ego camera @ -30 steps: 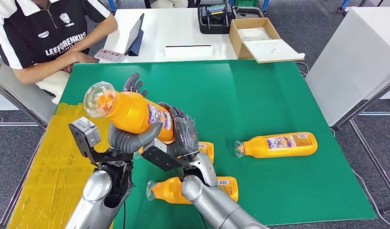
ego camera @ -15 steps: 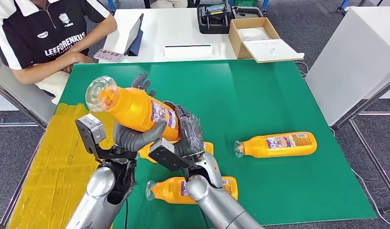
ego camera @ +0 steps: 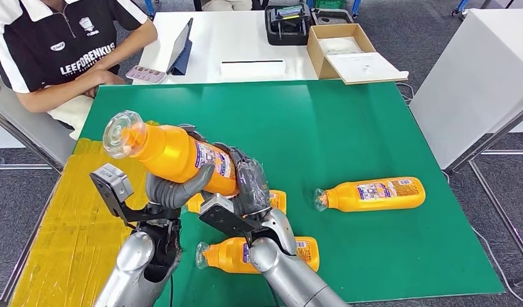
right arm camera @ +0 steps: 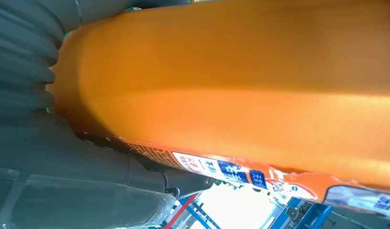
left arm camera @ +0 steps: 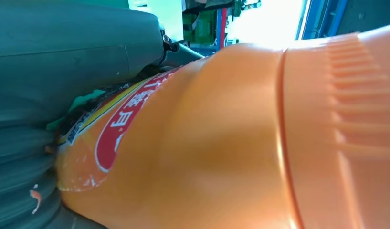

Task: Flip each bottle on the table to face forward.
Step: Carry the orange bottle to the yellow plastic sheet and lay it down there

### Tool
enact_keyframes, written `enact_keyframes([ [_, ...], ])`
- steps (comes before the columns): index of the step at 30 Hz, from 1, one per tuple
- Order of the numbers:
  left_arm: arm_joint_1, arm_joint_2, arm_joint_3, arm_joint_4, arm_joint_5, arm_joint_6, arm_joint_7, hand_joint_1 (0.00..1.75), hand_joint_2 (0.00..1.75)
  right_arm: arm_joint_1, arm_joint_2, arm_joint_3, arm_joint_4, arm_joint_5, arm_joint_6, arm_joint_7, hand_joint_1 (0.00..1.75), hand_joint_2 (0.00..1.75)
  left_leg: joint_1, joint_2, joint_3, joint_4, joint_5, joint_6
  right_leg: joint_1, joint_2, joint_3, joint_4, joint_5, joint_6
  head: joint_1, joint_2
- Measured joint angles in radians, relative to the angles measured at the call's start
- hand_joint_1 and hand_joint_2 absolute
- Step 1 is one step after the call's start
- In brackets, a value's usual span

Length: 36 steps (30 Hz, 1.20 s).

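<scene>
Both hands [ego camera: 207,185] grasping orange bottle [ego camera: 175,153] — above green table [ego camera: 348,128], grey carpet [ego camera: 438,38] beyond

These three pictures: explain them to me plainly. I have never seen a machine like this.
This is a humanoid robot with two silver arms. The wide picture looks down from its head; the two close-ups come from cameras at its wrists. Its left hand and right hand together hold one orange bottle above a green table. The orange that takes up most of both close-ups is that same bottle. Three more bottles lie on the table: one to the right, one near the robot, one partly hidden behind the hands. A person sits at the far left.
</scene>
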Motion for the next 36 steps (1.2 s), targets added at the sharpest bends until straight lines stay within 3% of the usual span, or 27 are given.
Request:
enact_keyframes([
  [11, 0.033, 0.000, 0.001, -0.015, -0.002, 0.018, -0.009, 1.75, 1.75, 0.032, -0.004, 0.004, -0.020, -0.073, 0.000, -0.029, 1.75, 1.75, 0.000, 0.000, 0.000, 0.000, 0.000, 0.000, 0.000, 0.000, 0.000, 0.000, 0.000, 0.000, 0.000, 0.000],
  [12, 0.033, 0.000, 0.001, -0.015, -0.002, 0.018, -0.009, 1.75, 1.75, 0.034, -0.004, 0.004, -0.022, -0.074, 0.000, -0.030, 1.58, 1.75, 0.000, 0.000, 0.000, 0.000, 0.000, 0.000, 0.000, 0.000, 0.000, 0.000, 0.000, 0.000, 0.000, 0.000],
  [15, 0.034, 0.000, 0.001, -0.016, -0.002, 0.020, -0.010, 1.75, 1.75, 0.040, -0.006, 0.004, -0.030, -0.082, 0.000, -0.036, 0.28, 1.75, 0.000, 0.000, 0.000, 0.000, 0.000, 0.000, 0.000, 0.000, 0.000, 0.000, 0.000, 0.000, 0.000, 0.000],
  [16, 0.034, -0.001, 0.003, -0.016, -0.002, 0.022, -0.011, 1.75, 1.75, 0.047, -0.009, 0.004, -0.040, -0.092, 0.000, -0.042, 0.01, 1.75, 0.000, 0.000, 0.000, 0.000, 0.000, 0.000, 0.000, 0.000, 0.000, 0.000, 0.000, 0.000, 0.000, 0.000],
  [21, 0.046, 0.002, 0.037, -0.017, -0.010, 0.052, -0.030, 1.75, 1.75, 0.145, -0.070, 0.003, -0.238, -0.139, 0.024, -0.063, 0.00, 1.75, 0.000, -0.001, -0.001, 0.000, 0.000, 0.000, 0.000, -0.001, 0.000, 0.000, 0.000, 0.000, 0.000, 0.000],
  [30, 0.083, 0.016, 0.111, -0.022, -0.012, 0.079, -0.056, 1.75, 1.75, 0.373, -0.312, -0.027, -0.865, -0.120, -0.020, -0.041, 0.00, 1.75, -0.001, -0.002, -0.003, 0.000, -0.001, 0.000, -0.001, -0.001, -0.002, -0.001, 0.000, 0.000, 0.000, 0.000],
  [36, 0.093, 0.031, 0.162, -0.021, -0.026, 0.122, -0.077, 1.75, 1.75, 0.421, -0.423, -0.070, -1.031, -0.121, -0.063, -0.045, 0.00, 1.75, -0.001, -0.001, -0.003, 0.000, -0.001, 0.001, -0.001, -0.001, -0.002, -0.001, 0.000, 0.000, 0.000, 0.000],
])
